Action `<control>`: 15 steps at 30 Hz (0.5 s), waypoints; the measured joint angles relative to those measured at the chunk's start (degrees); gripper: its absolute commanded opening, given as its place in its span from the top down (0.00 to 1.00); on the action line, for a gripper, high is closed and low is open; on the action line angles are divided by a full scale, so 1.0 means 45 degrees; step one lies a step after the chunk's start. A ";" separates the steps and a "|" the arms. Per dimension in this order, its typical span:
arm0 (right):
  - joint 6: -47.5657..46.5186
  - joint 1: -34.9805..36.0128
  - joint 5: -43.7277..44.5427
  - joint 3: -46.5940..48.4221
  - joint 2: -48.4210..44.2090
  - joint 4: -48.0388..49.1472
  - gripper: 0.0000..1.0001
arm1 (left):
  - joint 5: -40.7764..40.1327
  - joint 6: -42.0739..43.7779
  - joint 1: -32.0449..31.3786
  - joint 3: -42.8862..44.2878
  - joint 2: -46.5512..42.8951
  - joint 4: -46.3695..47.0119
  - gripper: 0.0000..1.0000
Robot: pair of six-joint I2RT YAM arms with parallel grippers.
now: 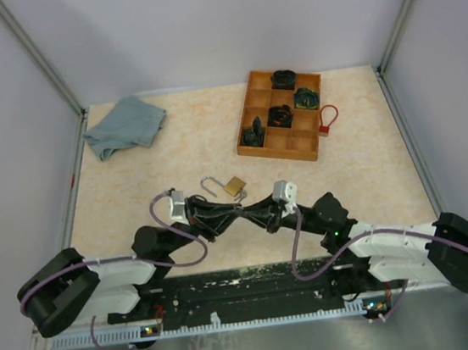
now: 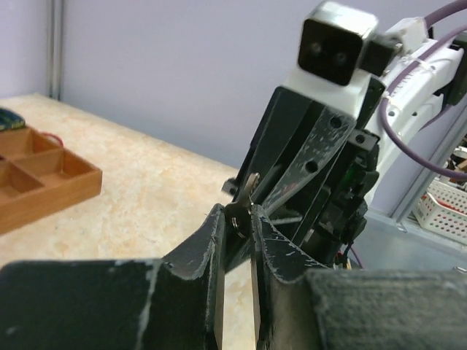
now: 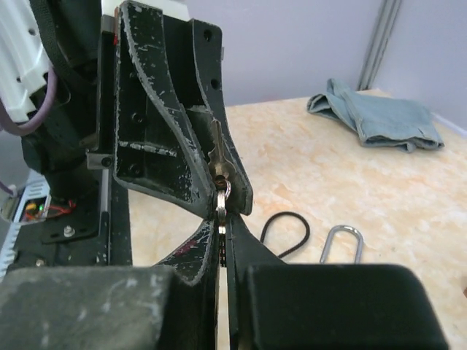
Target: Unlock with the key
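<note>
Left hand (image 2: 237, 219) and right hand (image 3: 222, 211) meet tip to tip above the tabletop (image 1: 119, 215), midway along its near edge. Both are clamped on the key (image 3: 217, 154). The brass padlock (image 1: 234, 186) lies just beyond them.

The left gripper (image 2: 238, 222) is pinching the key (image 2: 251, 184) between its fingertips. Just right of the key, the right gripper (image 2: 264, 198) is meeting it. Beyond and to the right of the key, a wooden tray (image 2: 51, 191) is lying on the table (image 2: 153, 189).
</note>
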 measured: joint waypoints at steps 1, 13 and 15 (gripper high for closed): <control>-0.0112 0.0005 0.0049 0.0005 -0.0121 -0.0117 1.00 | -0.0223 -0.0112 -0.0005 -0.0146 0.0000 -0.0005 0.81; -0.2210 0.0063 0.0835 0.2152 -0.1627 -0.6703 1.00 | -0.2191 -0.1705 -0.0073 -0.1282 -0.0287 0.0005 0.62; -0.2482 0.0073 0.0840 0.2599 -0.1651 -0.7718 1.00 | -0.2351 -0.1826 -0.0078 -0.1331 -0.0325 0.0010 0.54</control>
